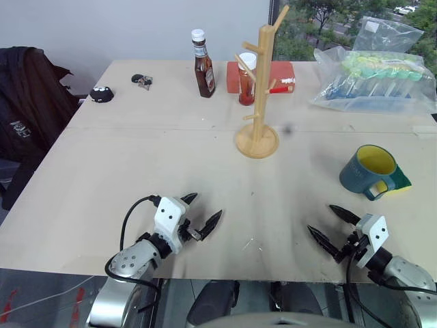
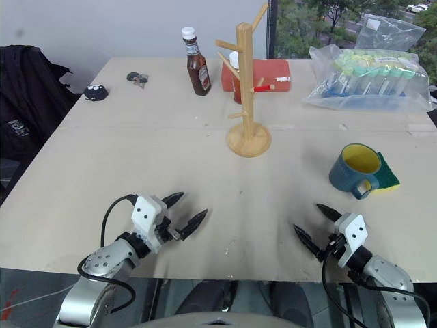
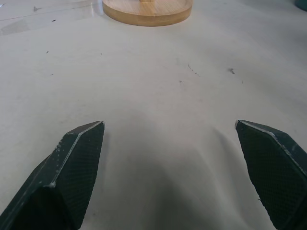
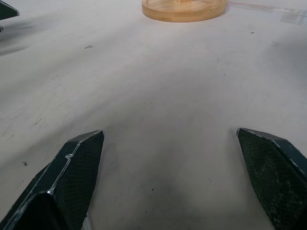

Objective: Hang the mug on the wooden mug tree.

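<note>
Both sets of jaws stand wide apart and empty: the left gripper (image 1: 203, 212) and right gripper (image 1: 326, 225) sit low at the near edge of the table (image 1: 136, 157), aimed inward toward the mug tree (image 1: 259, 89). The mug (image 1: 365, 171) stands upright on the right side, well apart from the tree, its handle facing the near edge and a sponge (image 1: 398, 181) touching it behind. The step in hand looks like the reach for the mug, a job for the right gripper. Best to pinch the rim or wall opposite the handle, leaving the loop free for a peg, and keep the sponge out of the pinch.
</note>
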